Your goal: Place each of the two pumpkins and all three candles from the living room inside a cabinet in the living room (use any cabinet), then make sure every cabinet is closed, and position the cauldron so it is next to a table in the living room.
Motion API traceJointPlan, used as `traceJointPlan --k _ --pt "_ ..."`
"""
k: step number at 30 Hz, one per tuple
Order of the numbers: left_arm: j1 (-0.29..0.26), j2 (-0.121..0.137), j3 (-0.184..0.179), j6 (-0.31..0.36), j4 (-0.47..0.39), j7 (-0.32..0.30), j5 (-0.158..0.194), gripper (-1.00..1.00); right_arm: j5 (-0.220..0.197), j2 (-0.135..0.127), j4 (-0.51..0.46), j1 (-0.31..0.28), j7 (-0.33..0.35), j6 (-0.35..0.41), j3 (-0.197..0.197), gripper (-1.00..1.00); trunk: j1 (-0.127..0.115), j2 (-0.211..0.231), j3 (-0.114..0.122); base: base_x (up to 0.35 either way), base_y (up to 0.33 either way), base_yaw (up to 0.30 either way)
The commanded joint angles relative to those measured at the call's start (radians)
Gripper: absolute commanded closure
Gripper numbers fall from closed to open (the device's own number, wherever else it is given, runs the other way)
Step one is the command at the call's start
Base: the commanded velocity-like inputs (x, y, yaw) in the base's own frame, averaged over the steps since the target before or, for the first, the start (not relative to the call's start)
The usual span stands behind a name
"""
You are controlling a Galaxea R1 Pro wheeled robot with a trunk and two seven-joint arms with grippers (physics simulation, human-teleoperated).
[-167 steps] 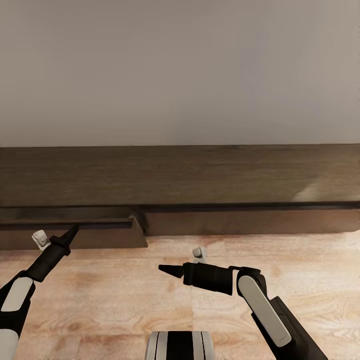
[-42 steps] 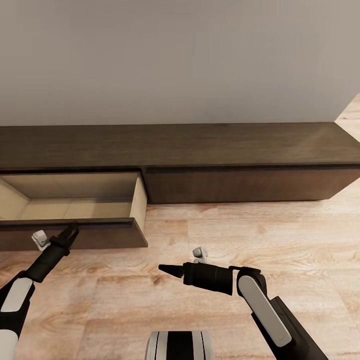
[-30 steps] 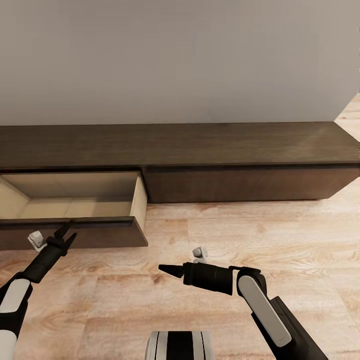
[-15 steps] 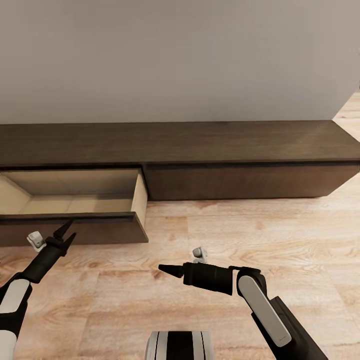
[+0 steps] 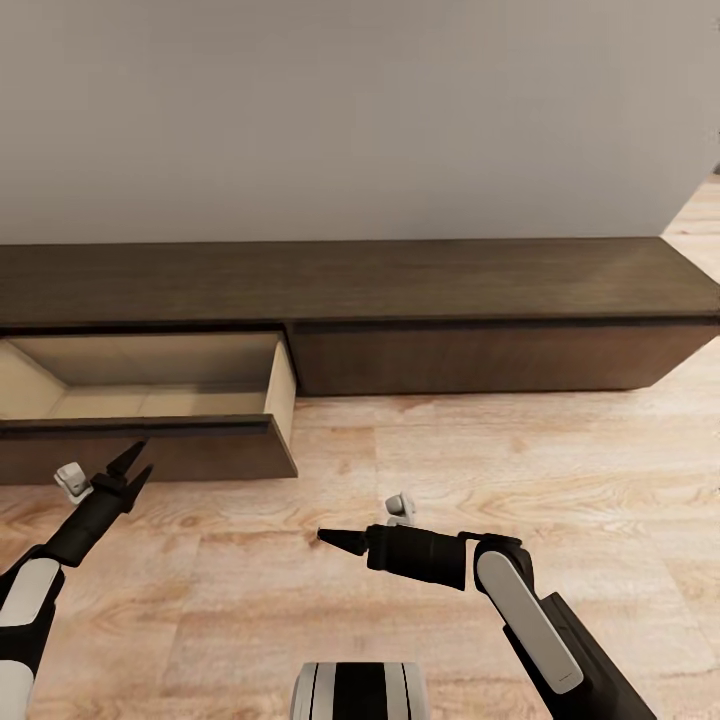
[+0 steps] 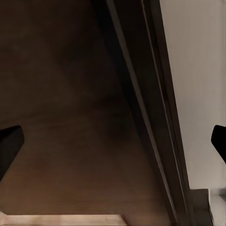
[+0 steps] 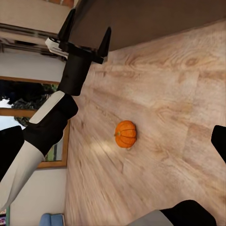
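The long dark-brown cabinet (image 5: 420,285) runs along the wall. Its left drawer (image 5: 150,450) is pulled out, and the beige inside that I can see holds nothing. My left gripper (image 5: 130,467) is open, just in front of the drawer's front panel and not touching it; the left wrist view looks at that dark panel (image 6: 70,117) close up. My right gripper (image 5: 325,538) hangs open over the floor, pointing left. An orange pumpkin (image 7: 125,134) lies on the floor planks below my left arm. Candles, cauldron and table are out of view.
Light wood plank floor (image 5: 520,460) lies in front of the cabinet and past its right end (image 5: 700,300). A plain wall (image 5: 360,120) rises behind. A wood-framed glazed door (image 7: 33,132) and a bit of blue sofa (image 7: 47,219) show beyond my left arm.
The drawer, nearly shut 5.6 s ago, now stands pulled out. My left gripper opened, let go of the drawer's top edge and drew back slightly. The camera has backed away a little.
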Motion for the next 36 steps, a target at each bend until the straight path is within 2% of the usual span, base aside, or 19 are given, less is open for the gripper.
traceJointPlan --k 1,11,17,19,32,36 --pt "-0.001 0.0 0.001 0.008 0.0 -0.001 0.006 -1.0 0.005 -0.001 0.0 -0.001 0.006 0.002 0.0 -1.0 0.0 0.0 -0.001 -0.114 0.0 0.0" --pt "-0.001 -0.002 0.001 0.008 0.0 -0.001 0.006 -1.0 0.005 0.001 0.0 -0.001 0.005 0.003 0.002 -1.0 0.0 0.0 -0.001 -0.107 0.0 0.0" --pt "0.0 -0.002 0.001 0.009 0.0 -0.001 0.007 -1.0 0.005 0.001 0.0 -0.001 0.004 0.003 0.002 -1.0 0.0 0.0 -0.001 -0.018 0.0 0.0" --pt "0.0 -0.001 0.002 0.009 0.0 -0.001 0.006 -1.0 0.005 0.001 0.0 -0.001 0.004 0.003 0.002 -1.0 -0.001 0.0 0.007 -0.003 0.0 0.0" --pt "0.0 0.001 0.002 0.01 0.0 0.0 0.005 -1.0 0.005 0.001 0.001 -0.001 0.005 0.003 0.001 -1.0 -0.001 0.0 0.007 0.0 0.0 0.0" --pt "0.0 0.001 0.002 0.011 0.0 0.0 0.005 -1.0 0.005 0.0 0.001 -0.001 0.005 0.003 0.0 -1.0 -0.003 0.001 0.023 0.0 0.0 0.0"
